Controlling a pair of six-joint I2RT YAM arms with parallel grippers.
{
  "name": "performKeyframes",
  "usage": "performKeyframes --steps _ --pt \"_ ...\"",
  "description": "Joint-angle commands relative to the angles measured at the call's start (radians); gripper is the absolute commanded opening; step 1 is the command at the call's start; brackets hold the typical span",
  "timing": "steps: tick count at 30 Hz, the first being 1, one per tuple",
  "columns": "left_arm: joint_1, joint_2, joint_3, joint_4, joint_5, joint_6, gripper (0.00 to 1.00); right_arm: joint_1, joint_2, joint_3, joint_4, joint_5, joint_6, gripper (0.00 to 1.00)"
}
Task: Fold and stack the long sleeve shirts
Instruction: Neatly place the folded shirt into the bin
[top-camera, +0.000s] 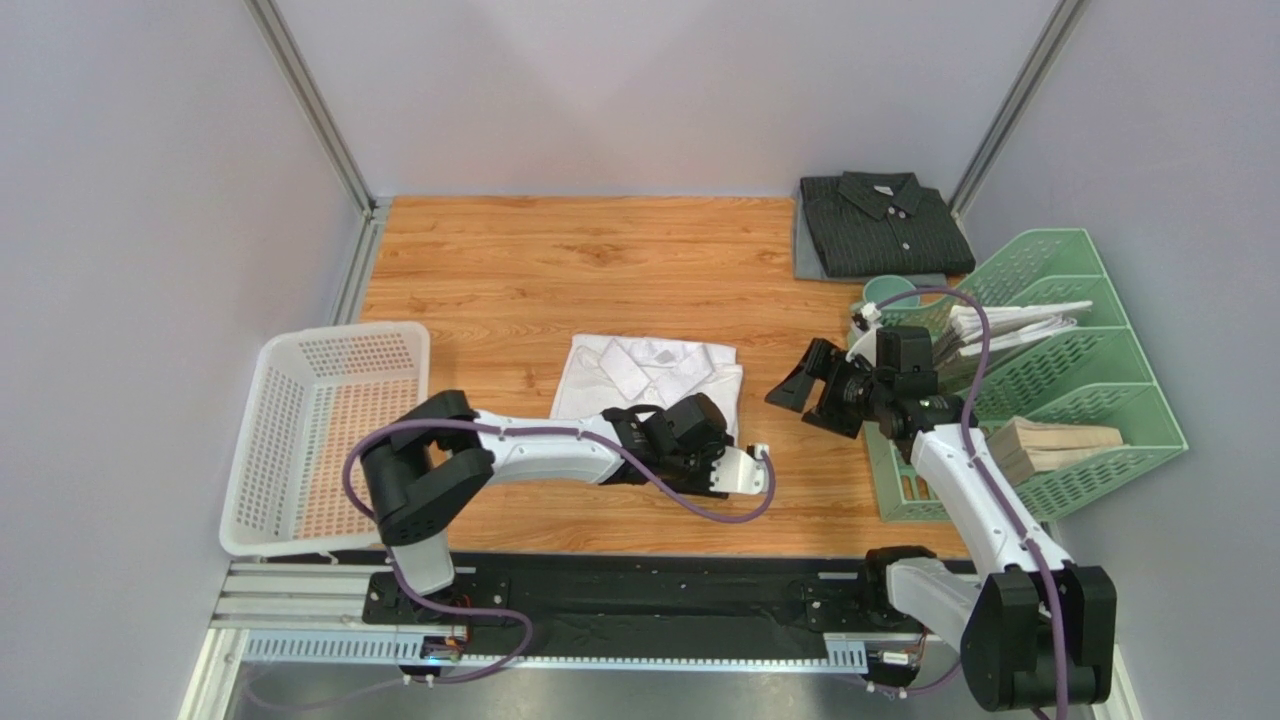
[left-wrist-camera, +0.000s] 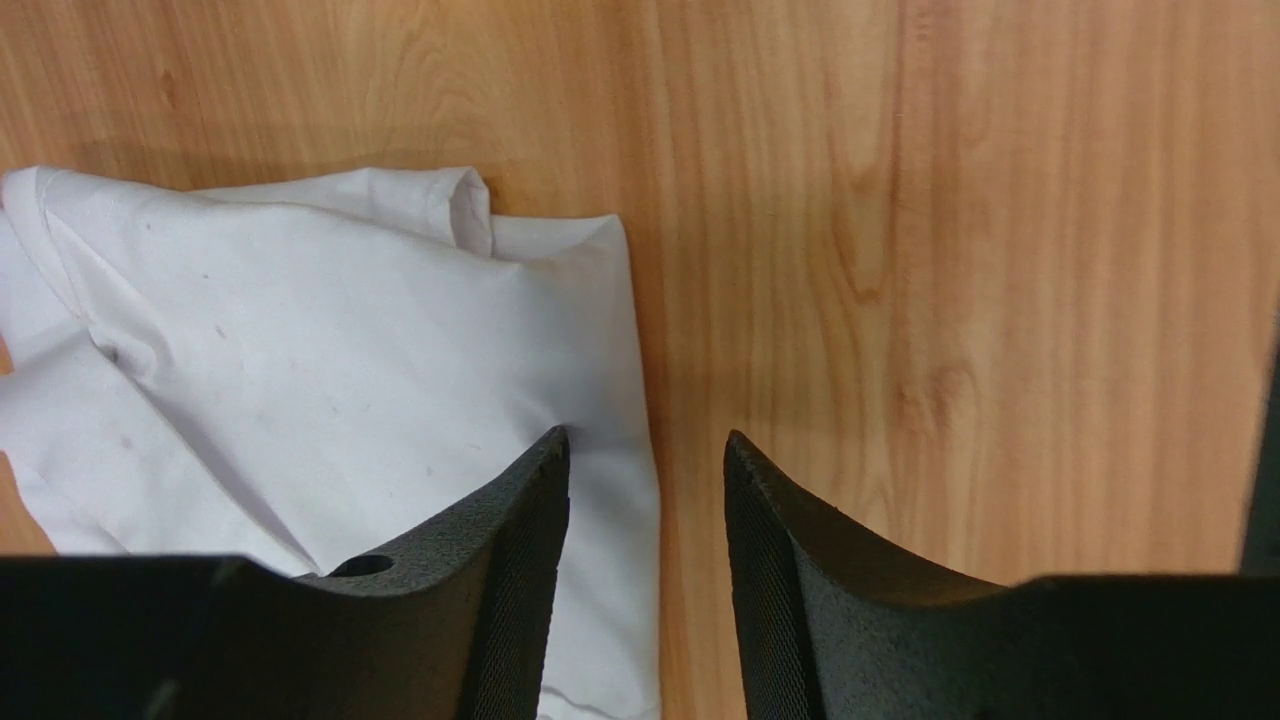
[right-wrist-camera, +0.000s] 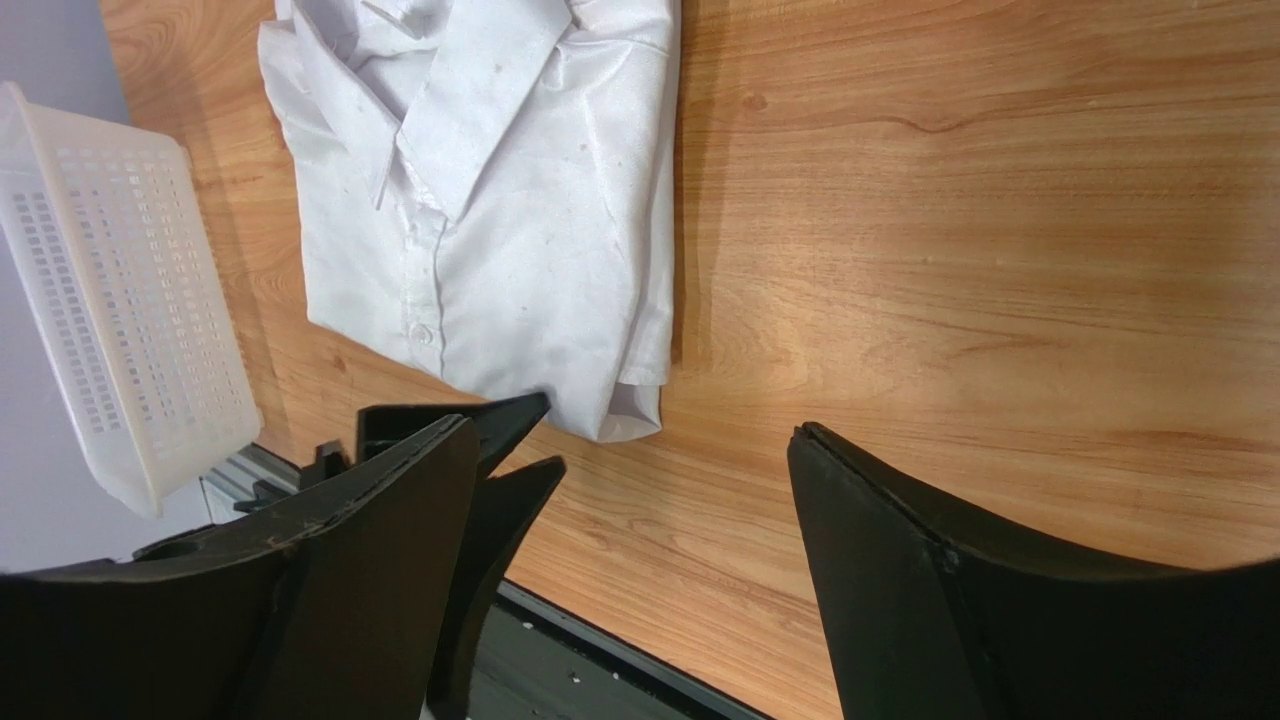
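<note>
The white shirt (top-camera: 639, 372) lies folded, collar up, in the middle of the wooden table. It also shows in the right wrist view (right-wrist-camera: 496, 195) and the left wrist view (left-wrist-camera: 301, 390). My left gripper (top-camera: 694, 426) is open and low over the shirt's near right corner. In its own view (left-wrist-camera: 646, 443) one finger is over the cloth and the other over bare wood. My right gripper (top-camera: 806, 393) is open and empty to the right of the shirt, also seen in its own view (right-wrist-camera: 631, 432). The dark striped shirt (top-camera: 884, 225) lies folded at the back right.
A white mesh basket (top-camera: 323, 435) stands at the left, also in the right wrist view (right-wrist-camera: 120, 300). A green file rack (top-camera: 1070, 353) with papers stands at the right, with a green cup (top-camera: 887, 294) beside it. The table's front rail (right-wrist-camera: 601, 660) is close.
</note>
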Motion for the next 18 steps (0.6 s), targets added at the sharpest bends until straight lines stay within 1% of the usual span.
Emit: performKeyframes --steps 1,4,5,6,7,8,10,11,12,13,16,18 --pt "0.005 0.083 0.040 0.147 -0.103 0.112 0.48 -0.002 -0.005 -0.005 0.036 0.027 0.045 0.82" --pt "0.007 0.112 0.018 0.186 -0.101 0.135 0.40 -0.001 0.037 -0.008 0.050 0.012 0.066 0.82" --pt "0.011 0.116 0.011 0.196 -0.088 0.140 0.30 -0.002 0.058 -0.010 0.053 0.005 0.071 0.82" --pt "0.018 0.117 0.009 0.195 -0.085 0.137 0.23 -0.001 0.073 -0.016 0.061 -0.004 0.076 0.82" --pt "0.033 0.113 0.011 0.192 -0.053 0.131 0.16 -0.002 0.089 -0.016 0.078 -0.016 0.083 0.82" --pt "0.047 0.111 0.020 0.192 -0.028 0.103 0.00 -0.001 0.106 -0.016 0.087 -0.040 0.086 0.83" --pt "0.099 0.091 0.041 0.171 0.016 0.062 0.00 0.002 0.179 -0.007 0.121 -0.064 0.096 0.90" --pt "0.119 0.085 0.069 0.143 0.065 0.040 0.00 0.004 0.211 0.002 0.130 -0.086 0.097 0.96" --pt "0.137 0.074 0.087 0.122 0.096 0.001 0.00 0.008 0.268 0.025 0.147 -0.099 0.099 0.98" --pt "0.165 0.070 0.116 0.091 0.133 -0.014 0.00 0.011 0.303 0.038 0.151 -0.110 0.109 1.00" --pt "0.202 0.051 0.159 0.042 0.202 -0.046 0.00 0.021 0.408 0.073 0.200 -0.162 0.145 1.00" --pt "0.205 0.045 0.167 0.032 0.208 -0.054 0.00 0.036 0.445 0.078 0.249 -0.179 0.201 1.00"
